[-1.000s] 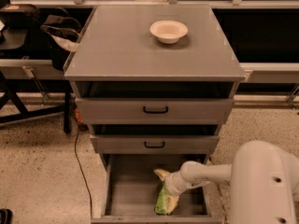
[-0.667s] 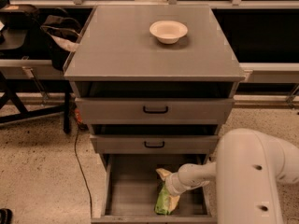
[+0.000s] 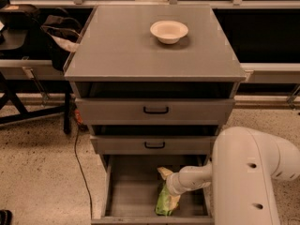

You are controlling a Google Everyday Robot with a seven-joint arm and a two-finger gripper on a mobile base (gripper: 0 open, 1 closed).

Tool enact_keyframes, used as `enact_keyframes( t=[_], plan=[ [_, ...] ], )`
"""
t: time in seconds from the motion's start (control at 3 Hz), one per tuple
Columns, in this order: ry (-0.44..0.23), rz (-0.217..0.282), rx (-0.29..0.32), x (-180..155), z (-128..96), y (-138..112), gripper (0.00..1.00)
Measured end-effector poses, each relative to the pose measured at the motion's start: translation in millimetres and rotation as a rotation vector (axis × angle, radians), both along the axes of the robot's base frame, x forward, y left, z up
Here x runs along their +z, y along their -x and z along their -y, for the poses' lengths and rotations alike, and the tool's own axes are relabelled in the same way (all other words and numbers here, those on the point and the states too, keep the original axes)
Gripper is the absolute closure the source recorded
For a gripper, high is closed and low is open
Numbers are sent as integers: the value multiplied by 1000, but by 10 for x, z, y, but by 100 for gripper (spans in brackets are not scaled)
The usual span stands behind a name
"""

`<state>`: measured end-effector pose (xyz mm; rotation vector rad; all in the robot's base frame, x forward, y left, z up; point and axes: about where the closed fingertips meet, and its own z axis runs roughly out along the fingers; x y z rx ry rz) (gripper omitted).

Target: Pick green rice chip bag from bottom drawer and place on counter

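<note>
The crinkly lime-green rice chip bag [image 3: 165, 204] lies right of centre in the open grey bottom drawer [image 3: 126, 191], the white arm's gripper [image 3: 169, 186] at its upper end, fully open; a round cream bowl [image 3: 169, 31] stands on the flat grey desk [image 3: 122, 46].

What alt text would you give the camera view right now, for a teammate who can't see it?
The white arm reaches into the open bottom drawer, its gripper at the upper end of the green rice chip bag lying right of the drawer's middle. A cream bowl sits on the counter, toward its back right.
</note>
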<state>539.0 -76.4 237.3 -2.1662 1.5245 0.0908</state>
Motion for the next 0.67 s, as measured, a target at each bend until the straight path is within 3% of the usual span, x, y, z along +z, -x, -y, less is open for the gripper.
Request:
enact_keyframes(
  t=[0.33, 0.67],
  plan=[
    [-23, 5, 29, -50, 6, -10, 0],
    [-62, 22, 96, -112, 13, -33, 0]
  ],
)
